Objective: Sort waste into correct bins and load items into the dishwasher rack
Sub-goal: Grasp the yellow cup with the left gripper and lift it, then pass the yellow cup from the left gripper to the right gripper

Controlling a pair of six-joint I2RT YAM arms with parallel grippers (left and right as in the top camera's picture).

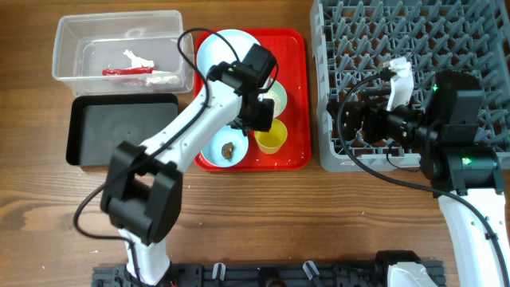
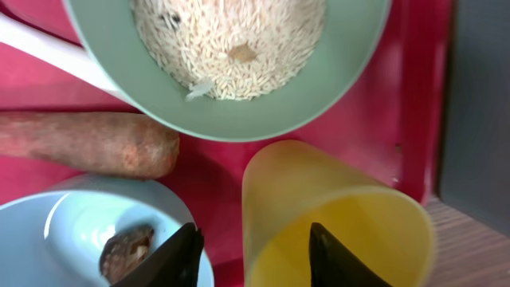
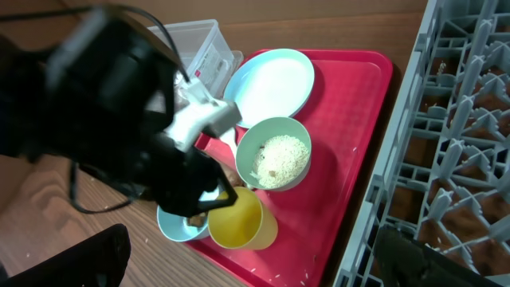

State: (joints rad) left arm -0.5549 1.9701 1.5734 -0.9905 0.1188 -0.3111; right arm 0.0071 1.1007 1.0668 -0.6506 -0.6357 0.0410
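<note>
Overhead: the yellow cup (image 1: 271, 138) stands on the red tray (image 1: 295, 48), just under the left gripper (image 1: 256, 119). Left wrist: its jaws are parted astride the cup's near wall, not clamped. Right wrist: the right gripper (image 3: 251, 239) is spread wide and empty over the rack (image 3: 446, 119).

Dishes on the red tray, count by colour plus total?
Pale blue: 2 (pale blue plate, pale blue bowl)
Mint green: 1 (mint-green bowl)
Yellow: 1 (yellow cup)
Total: 4
</note>
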